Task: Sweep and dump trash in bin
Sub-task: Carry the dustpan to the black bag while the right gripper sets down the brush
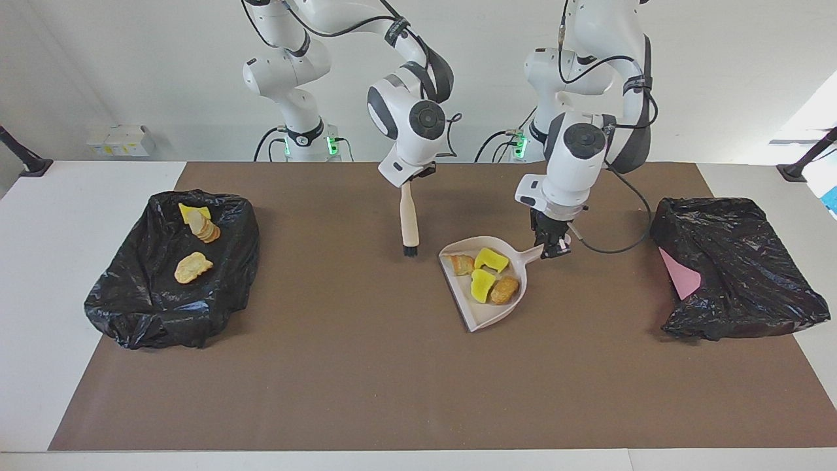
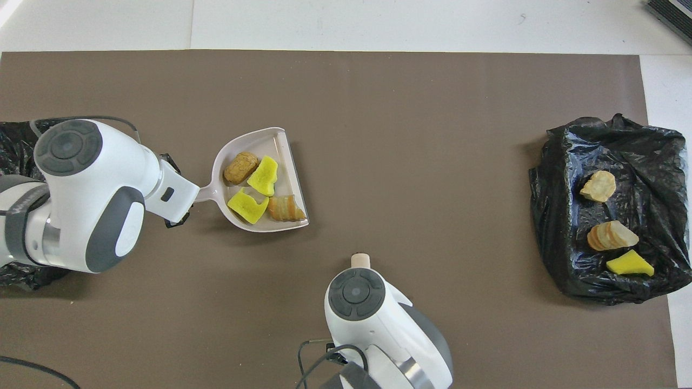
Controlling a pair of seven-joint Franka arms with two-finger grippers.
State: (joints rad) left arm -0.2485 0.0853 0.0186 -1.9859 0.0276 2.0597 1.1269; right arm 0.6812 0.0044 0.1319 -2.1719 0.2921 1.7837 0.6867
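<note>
Facing view: left pincer point(image 1: 553, 249) grasps dustpan point(image 1: 480, 313) carrying four trash scraps point(image 1: 484, 284); right pincer point(image 1: 407, 178) clenched on brush point(image 1: 409, 221).

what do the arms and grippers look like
Both arms are glossy white with rounded shells, dark grey joint bands and round grey end caps. Black cables run along them, strapped on. The left gripper is small and black; the right gripper is mostly hidden by its white wrist.

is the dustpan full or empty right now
Loaded: the dustpan carries four scraps, two yellow chunks and two tan pieces.
</note>
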